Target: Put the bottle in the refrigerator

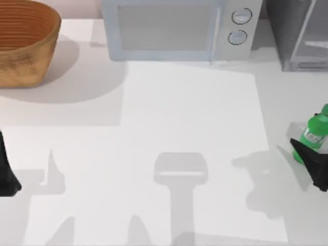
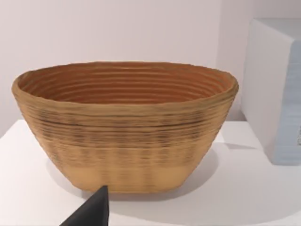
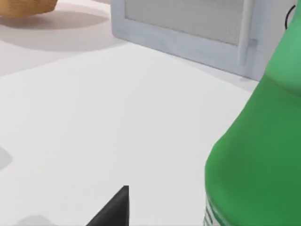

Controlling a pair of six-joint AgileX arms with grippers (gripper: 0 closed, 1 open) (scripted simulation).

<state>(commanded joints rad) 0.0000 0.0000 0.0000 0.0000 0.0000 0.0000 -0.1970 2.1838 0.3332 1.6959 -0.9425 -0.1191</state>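
Bottle [image 1: 313,134] sits at the far right edge of the table [image 1: 189,133], leaning a bit, well in front of the refrigerator [image 1: 300,33] in the far right corner. Right gripper [image 1: 309,154] is right at its base, one dark finger beside the green plastic, but I can't tell if it's actually clamped. Left gripper [image 1: 7,177] is parked at the left edge, facing the basket [image 1: 23,41]; can't tell its state either. Microwave [image 1: 179,28] sits at the far middle.
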